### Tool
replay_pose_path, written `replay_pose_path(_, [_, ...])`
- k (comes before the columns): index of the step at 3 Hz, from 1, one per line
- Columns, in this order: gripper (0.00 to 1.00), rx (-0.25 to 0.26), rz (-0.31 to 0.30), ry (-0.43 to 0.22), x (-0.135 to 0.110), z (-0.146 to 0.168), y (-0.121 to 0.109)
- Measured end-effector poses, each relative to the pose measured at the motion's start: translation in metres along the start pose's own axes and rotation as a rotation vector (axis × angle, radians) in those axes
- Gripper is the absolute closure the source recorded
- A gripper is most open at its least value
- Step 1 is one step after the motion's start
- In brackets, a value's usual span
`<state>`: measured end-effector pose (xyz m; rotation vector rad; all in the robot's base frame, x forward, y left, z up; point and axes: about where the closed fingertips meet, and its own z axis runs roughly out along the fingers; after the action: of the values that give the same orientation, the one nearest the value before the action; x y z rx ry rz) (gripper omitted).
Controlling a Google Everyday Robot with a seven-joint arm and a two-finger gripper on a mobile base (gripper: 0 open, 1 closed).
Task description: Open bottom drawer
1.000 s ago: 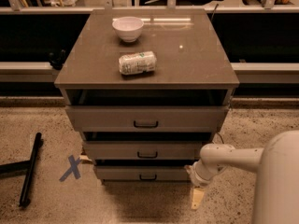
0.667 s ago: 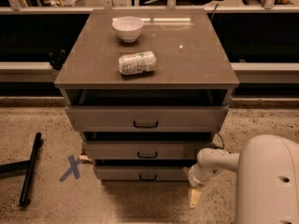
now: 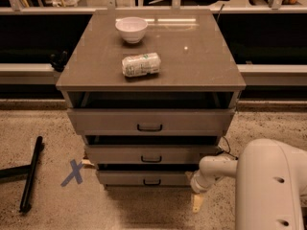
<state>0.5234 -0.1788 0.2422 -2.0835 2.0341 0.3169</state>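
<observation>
The bottom drawer point(image 3: 124, 178) is the lowest of three grey-taupe drawer fronts in the cabinet, with a small black handle point(image 3: 152, 181) at its centre. Its front sits close to the cabinet, below the middle drawer point(image 3: 120, 155) and the top drawer point(image 3: 110, 122). My gripper point(image 3: 196, 202) hangs low at the end of the white arm point(image 3: 216, 169), just right of the bottom drawer's right end and near the floor. It is apart from the handle.
A white bowl point(image 3: 131, 29) and a lying packet point(image 3: 141, 64) rest on the cabinet top point(image 3: 201, 56). A black bar point(image 3: 29, 174) and a blue tape cross point(image 3: 73, 172) lie on the speckled floor to the left. My white body point(image 3: 273, 190) fills the lower right.
My white body has come further into view from the right. The gripper stays low by the cabinet's lower right corner. The drawers look unchanged.
</observation>
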Motion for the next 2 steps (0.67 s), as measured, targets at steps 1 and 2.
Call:
replay_pose_path(1, [0.0,0.036,-0.032,-0.001,0.005,0.02,-0.015])
replay_pose_path(2, [0.0,0.077,-0.06,-0.02,0.008,0.035,-0.032])
